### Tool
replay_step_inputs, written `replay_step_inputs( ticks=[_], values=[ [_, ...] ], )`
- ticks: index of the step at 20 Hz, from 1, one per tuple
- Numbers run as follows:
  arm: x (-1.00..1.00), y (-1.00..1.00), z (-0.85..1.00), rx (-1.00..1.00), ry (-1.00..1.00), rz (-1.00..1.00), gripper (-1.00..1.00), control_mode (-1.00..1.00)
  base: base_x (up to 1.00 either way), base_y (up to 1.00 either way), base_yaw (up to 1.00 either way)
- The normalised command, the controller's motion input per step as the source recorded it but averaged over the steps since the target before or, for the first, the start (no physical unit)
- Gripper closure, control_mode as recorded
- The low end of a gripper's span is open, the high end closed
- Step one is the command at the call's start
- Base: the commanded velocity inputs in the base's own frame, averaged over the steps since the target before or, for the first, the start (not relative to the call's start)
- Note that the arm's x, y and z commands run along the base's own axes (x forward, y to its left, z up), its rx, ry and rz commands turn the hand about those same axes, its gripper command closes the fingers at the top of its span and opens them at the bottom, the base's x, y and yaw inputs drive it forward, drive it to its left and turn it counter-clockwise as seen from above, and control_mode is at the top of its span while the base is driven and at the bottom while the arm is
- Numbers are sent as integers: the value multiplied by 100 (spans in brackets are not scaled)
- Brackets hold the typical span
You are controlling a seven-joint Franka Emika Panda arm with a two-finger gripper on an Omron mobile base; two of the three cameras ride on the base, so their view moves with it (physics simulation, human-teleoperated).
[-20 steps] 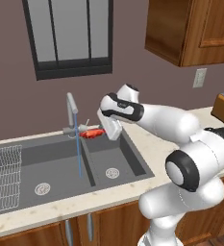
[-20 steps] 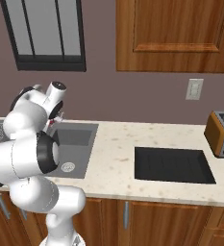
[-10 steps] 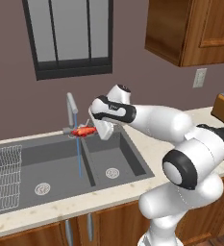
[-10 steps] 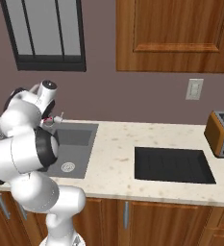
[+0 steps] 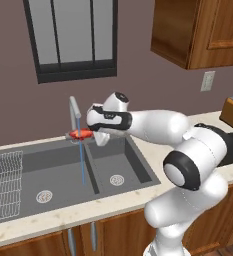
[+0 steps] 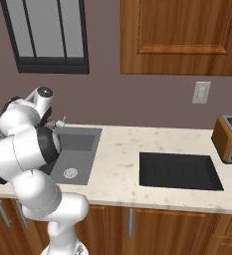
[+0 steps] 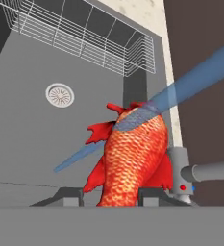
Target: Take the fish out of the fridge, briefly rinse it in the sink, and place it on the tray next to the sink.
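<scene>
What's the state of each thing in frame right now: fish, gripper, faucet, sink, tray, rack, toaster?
fish: held above the sink, under the water stream
gripper: shut on the fish
faucet: running, water falls into the left basin
sink: right basin bare, drains uncovered
tray: flat on the counter right of the sink, nothing on it
wire dish rack: sits in the left basin, no dishes visible
toaster: on the counter, no bread visible

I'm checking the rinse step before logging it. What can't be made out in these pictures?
- Fingertips on the fish: hand view, cut off by the bottom edge.
- Gripper: left base view, too small to tell the jaws.
- Fish and left basin of the sink: right base view, hidden behind the arm.
- Tray: left base view, behind the arm.
</scene>
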Motion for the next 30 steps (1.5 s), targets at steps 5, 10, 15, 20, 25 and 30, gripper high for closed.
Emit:
replay_step_inputs(
  ticks=[5, 10, 15, 20, 25, 30],
  values=[
    [15, 5, 0, 0, -1, -7, 100, -100, 0, 0, 0],
    [-77, 3, 10, 0, -3, 0, 100, -100, 0, 0, 0],
    [-91, 0, 24, 1, -4, 1, 100, -100, 0, 0, 0],
    [-82, -1, 92, 10, 0, -2, 100, -100, 0, 0, 0],
    [-97, -22, 98, 10, -4, -12, 100, -100, 0, 0, 0],
    [-100, -35, 85, -11, -20, -4, 100, -100, 0, 0, 0]
  ],
)
